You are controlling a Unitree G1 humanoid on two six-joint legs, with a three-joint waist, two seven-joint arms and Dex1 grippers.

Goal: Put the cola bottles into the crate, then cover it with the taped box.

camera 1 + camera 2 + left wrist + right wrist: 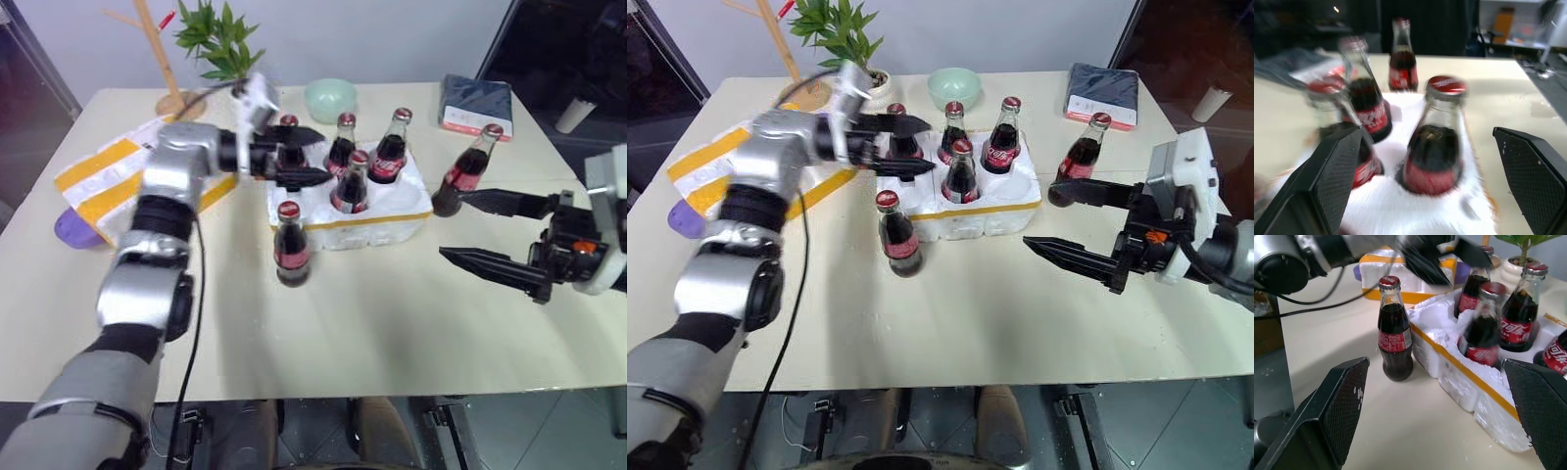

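The crate point(377, 223), a low white foam block with a thin yellow band, sits mid-table with several cola bottles upright in its slots. My left gripper point(312, 157) is open, its fingers in front of the back-left bottle point(288, 125) and apart from it. One bottle point(291, 245) stands on the table in front of the crate's left corner. Another bottle point(468, 171) stands to the crate's right, just beyond my open, empty right gripper point(453, 225). The taped box point(103, 171) lies at the far left, partly hidden by my left arm.
Behind the crate are a green bowl point(330, 98), a potted plant point(220, 44) and a wooden stand point(165, 69). A dark flat pack point(476, 103) lies at the back right. A purple object point(73, 230) sits by the taped box.
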